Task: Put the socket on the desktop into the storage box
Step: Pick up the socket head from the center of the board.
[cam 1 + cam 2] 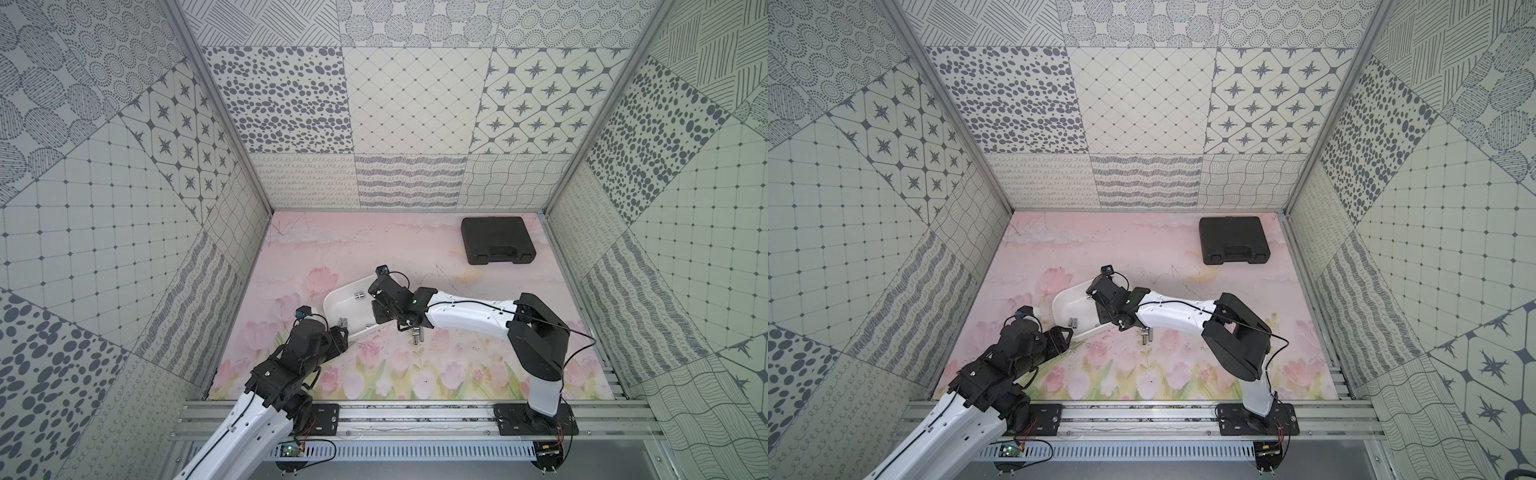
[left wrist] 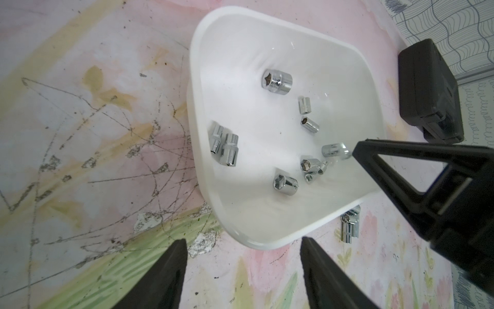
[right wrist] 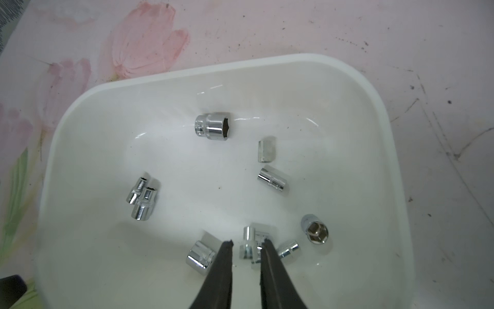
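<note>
Release step in hand; right end effector (image 3: pixel 247 242), jaws barely parted, hangs inside storage box (image 3: pixel 267 60), socket (image 3: pixel 248 235) apparently loose at its tips; left end effector (image 2: pixel 243 239) wide open, empty; two sockets (image 1: pixel 416 335) lie on desk (image 1: pixel 374 249) beside box; next move: lift clear, reach those.

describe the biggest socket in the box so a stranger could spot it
Find the white storage box on the pink desktop. Inside, across from the right tool, one chrome socket lies on its side alone. It is the widest and stubby, with a dark star-shaped mouth; its neighbours are slimmer.
</note>
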Controlling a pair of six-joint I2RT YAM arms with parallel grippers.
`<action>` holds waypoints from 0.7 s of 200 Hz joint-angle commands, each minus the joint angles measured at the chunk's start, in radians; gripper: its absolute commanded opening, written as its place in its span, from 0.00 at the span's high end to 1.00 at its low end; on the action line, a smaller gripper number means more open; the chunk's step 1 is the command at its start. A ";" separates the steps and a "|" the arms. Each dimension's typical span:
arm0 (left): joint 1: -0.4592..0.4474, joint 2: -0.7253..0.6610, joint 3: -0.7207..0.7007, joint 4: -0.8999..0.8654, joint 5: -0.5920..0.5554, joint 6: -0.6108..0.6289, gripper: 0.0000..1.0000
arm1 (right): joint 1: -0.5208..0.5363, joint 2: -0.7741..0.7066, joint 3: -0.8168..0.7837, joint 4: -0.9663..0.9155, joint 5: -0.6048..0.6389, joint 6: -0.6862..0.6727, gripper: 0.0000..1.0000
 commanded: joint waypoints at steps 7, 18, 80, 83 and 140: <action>-0.002 -0.001 -0.007 0.041 0.021 -0.004 0.28 | -0.009 0.001 0.044 0.013 -0.014 -0.016 0.65; -0.002 0.000 -0.008 0.042 0.026 -0.004 0.28 | -0.010 -0.015 0.043 0.010 -0.009 -0.020 0.63; -0.003 -0.007 -0.005 0.036 0.024 -0.004 0.28 | 0.017 -0.347 -0.207 -0.005 0.080 0.001 0.63; -0.002 -0.009 -0.005 0.034 0.023 -0.005 0.28 | 0.018 -0.372 -0.230 -0.004 0.089 0.009 0.63; -0.002 -0.029 -0.005 0.027 0.010 -0.004 0.28 | 0.046 -0.699 -0.633 0.023 0.101 0.138 0.63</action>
